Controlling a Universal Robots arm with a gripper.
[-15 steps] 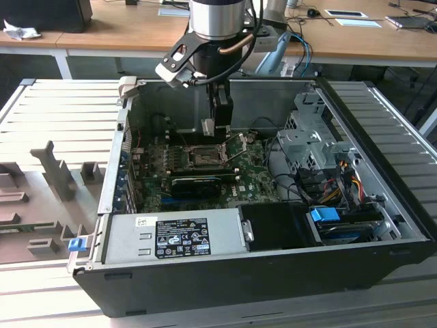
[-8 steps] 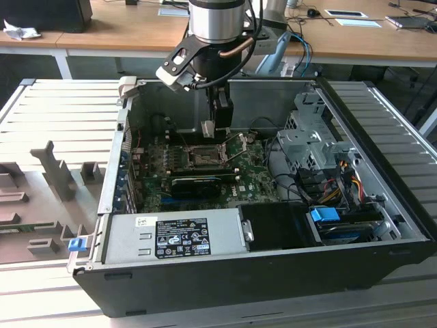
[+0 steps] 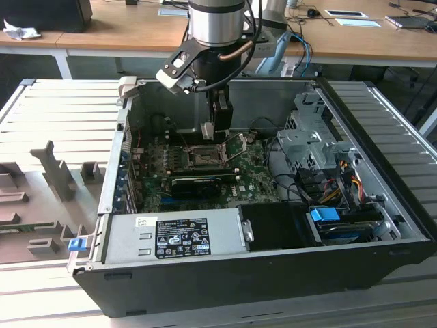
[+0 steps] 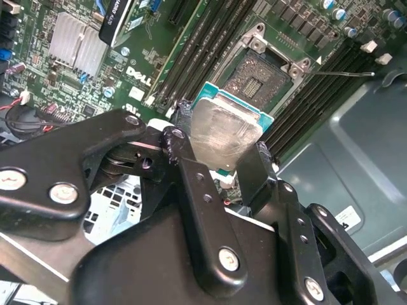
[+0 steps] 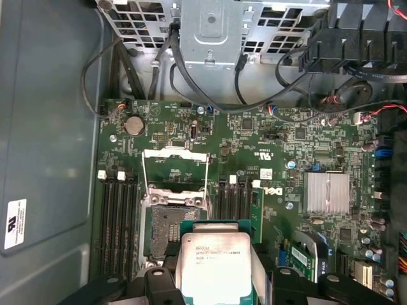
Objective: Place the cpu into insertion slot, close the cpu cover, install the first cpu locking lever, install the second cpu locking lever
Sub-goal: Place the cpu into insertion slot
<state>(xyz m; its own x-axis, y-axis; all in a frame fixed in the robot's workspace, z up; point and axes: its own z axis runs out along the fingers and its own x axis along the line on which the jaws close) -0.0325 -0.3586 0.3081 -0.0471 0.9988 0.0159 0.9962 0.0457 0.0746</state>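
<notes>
1. the gripper [image 4: 219, 152] was clamped on the cpu [image 4: 226, 130], its fingers [image 4: 187, 171] pinching opposite edges.
2. the cpu hung over the motherboard, close to the bare insertion slot [image 5: 166, 232] and not seated; the cpu cover [image 5: 175, 166] stood raised.
3. the open computer case [image 3: 273, 273] lay on a ribbed grey table [image 3: 54, 102]; wooden desks [image 3: 123, 31] stood behind.

Bright, even light leaves pale glare on the cpu [image 4: 222, 135] and shade inside the computer case [image 3: 225, 283].
</notes>
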